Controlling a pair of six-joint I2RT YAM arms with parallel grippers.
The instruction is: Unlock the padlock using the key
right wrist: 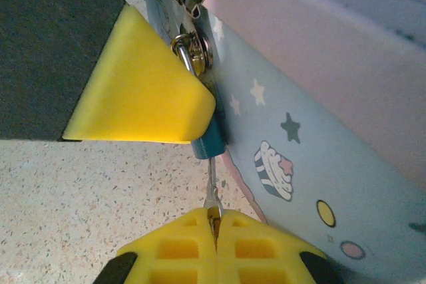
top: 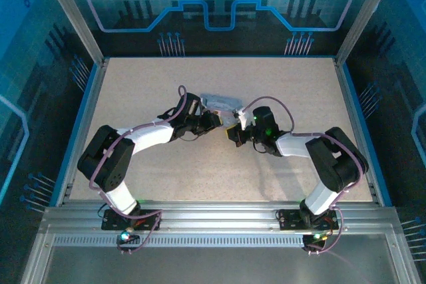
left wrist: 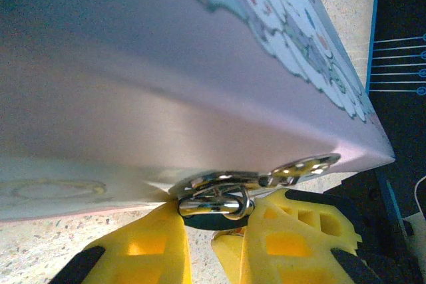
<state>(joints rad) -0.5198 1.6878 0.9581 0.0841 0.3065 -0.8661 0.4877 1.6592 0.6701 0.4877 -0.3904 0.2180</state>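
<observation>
The decorated tin box (top: 219, 102) lies at the table's middle, and both arms meet at its near side. In the left wrist view my left gripper (left wrist: 213, 216) is shut on the padlock (left wrist: 212, 223). Its small dark body sits between the yellow fingers (left wrist: 150, 247), and its shiny shackle (left wrist: 216, 203) passes through the box's hasp (left wrist: 303, 166). In the right wrist view my right gripper (right wrist: 214, 221) is shut on the key (right wrist: 212, 187). The key's thin blade runs straight up into the padlock (right wrist: 212, 139), which hangs against the box wall (right wrist: 299, 138). A left finger (right wrist: 143, 91) covers part of the lock.
The speckled table (top: 200, 177) has a blue raised rim (top: 359, 124) and metal frame posts (top: 70, 11) at the back corners. The box stands between the two grippers and the table's far half.
</observation>
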